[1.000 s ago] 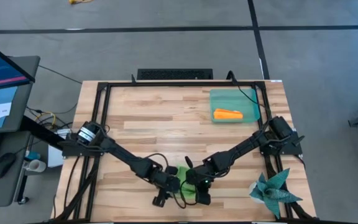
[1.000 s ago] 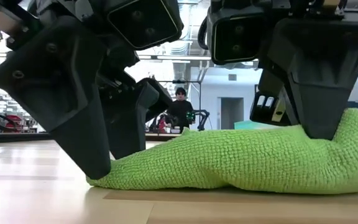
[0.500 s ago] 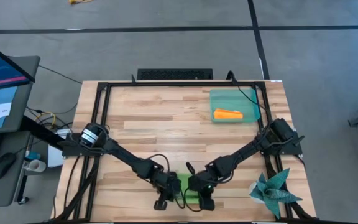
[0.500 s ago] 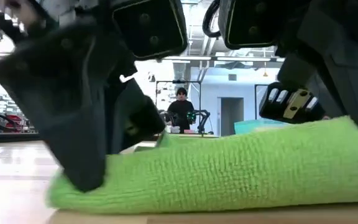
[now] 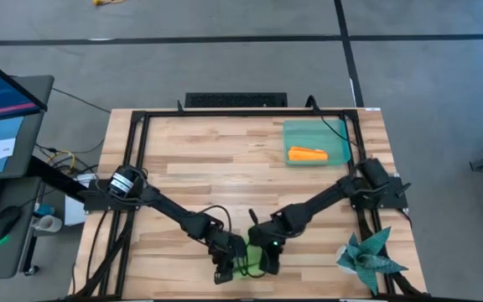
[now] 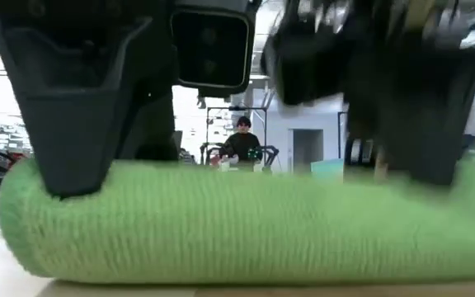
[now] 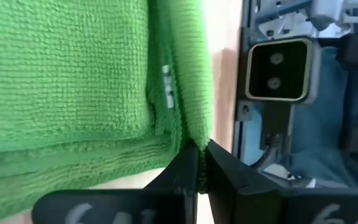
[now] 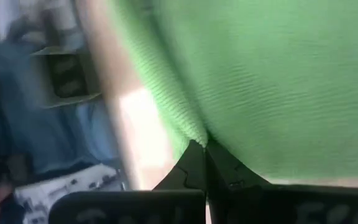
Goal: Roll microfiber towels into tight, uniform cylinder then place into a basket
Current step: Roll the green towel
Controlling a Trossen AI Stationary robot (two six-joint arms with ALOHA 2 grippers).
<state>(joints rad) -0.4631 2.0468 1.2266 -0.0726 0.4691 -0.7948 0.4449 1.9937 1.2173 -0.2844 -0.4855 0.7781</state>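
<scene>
High view: the basket (image 5: 317, 143) sits at the table's far right with an orange roll (image 5: 307, 154) already inside; that towel looks finished. The left gripper (image 5: 227, 265) and right gripper (image 5: 262, 263) meet at the near edge over the green towel (image 5: 247, 267), mostly hidden beneath them.

Low view: the green towel (image 6: 221, 227) lies as a thick, fairly even roll on the table, with both grippers pressing on top; blur makes the right end hard to judge.

Left wrist view: the left gripper (image 7: 200, 163) is pinched together on a fold of the green towel (image 7: 73, 81).

Right wrist view: the right gripper (image 8: 202, 149) is likewise clamped on the green towel (image 8: 278, 81).

Judgement: one towel done; the green one is still being rolled, and is not yet in the basket.
</scene>
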